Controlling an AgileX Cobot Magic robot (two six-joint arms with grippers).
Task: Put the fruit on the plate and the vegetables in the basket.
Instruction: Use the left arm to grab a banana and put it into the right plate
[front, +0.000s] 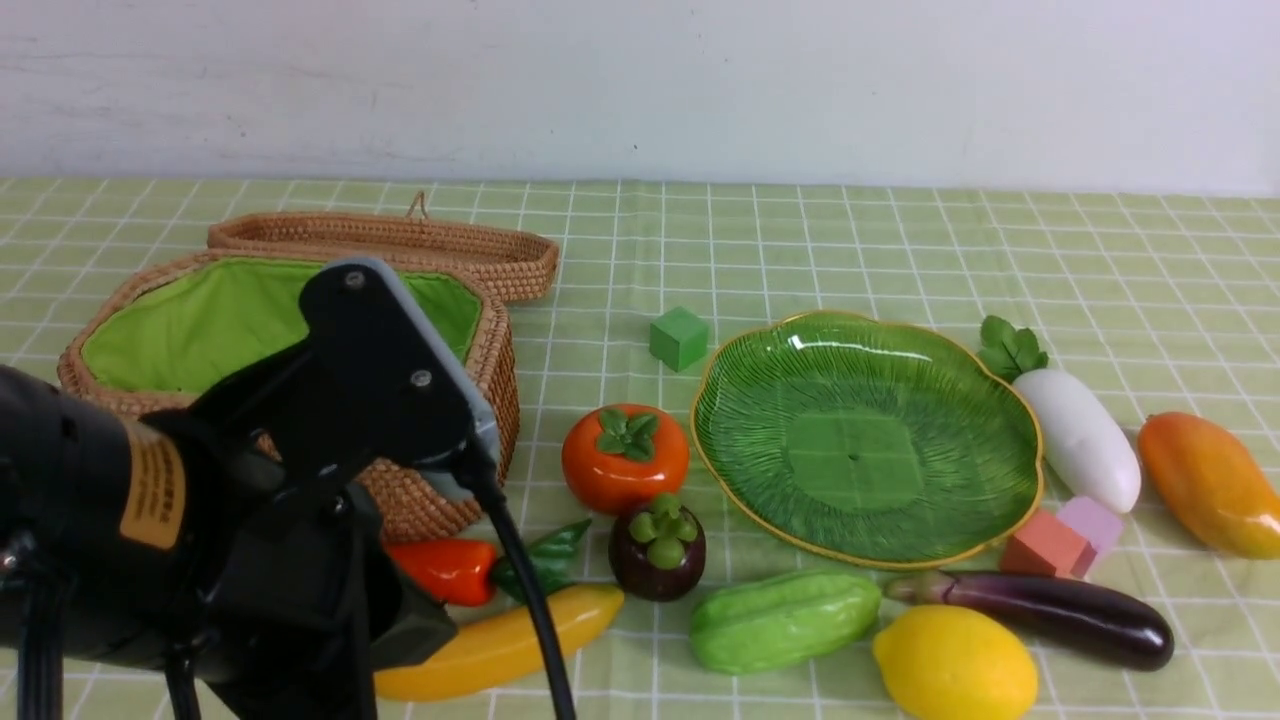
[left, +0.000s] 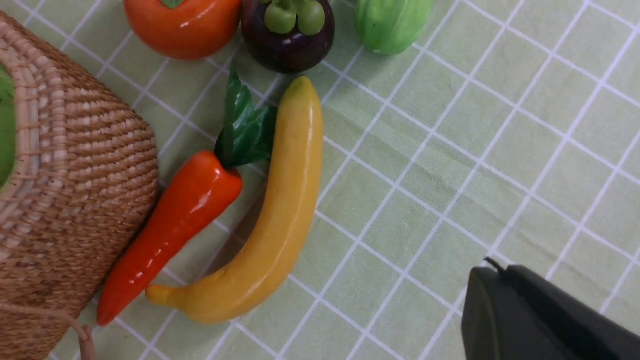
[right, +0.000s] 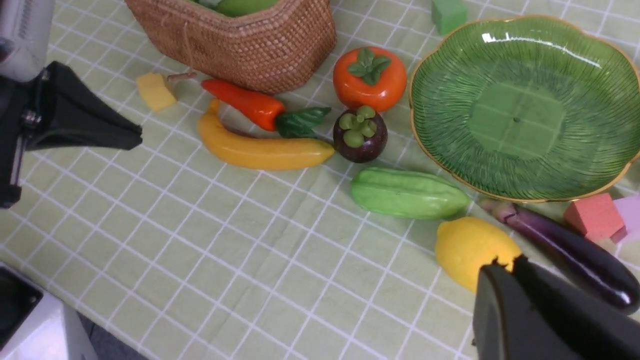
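1. Basket, far left of the bench: lid lying open behind it, green lining showing, no vegetable seen inside. The left arm hides part of it.
2. Left hand: clenched, grasping nothing, hovering over bare bench near the banana.
3. Chili lies between the basket wall and the banana, its leaf against the banana. Persimmon and mangosteen sit just beyond, then the gourd.
4. Plate, centre-right: bare. Lemon and eggplant lie in front of it, radish and mango to its right.
5. Right hand: fingers together, nothing in them, above the near side of the lemon.
6. Judgement: sorting not begun. The step in hand is the first pick, probably by the left hand, chili or banana.
7. Next move calls for releasing the fingers, centring over the chosen item and lowering. The chili is crowded by wicker and banana, so the fingers need room on both sides. Chili goes to the basket, banana to the plate.
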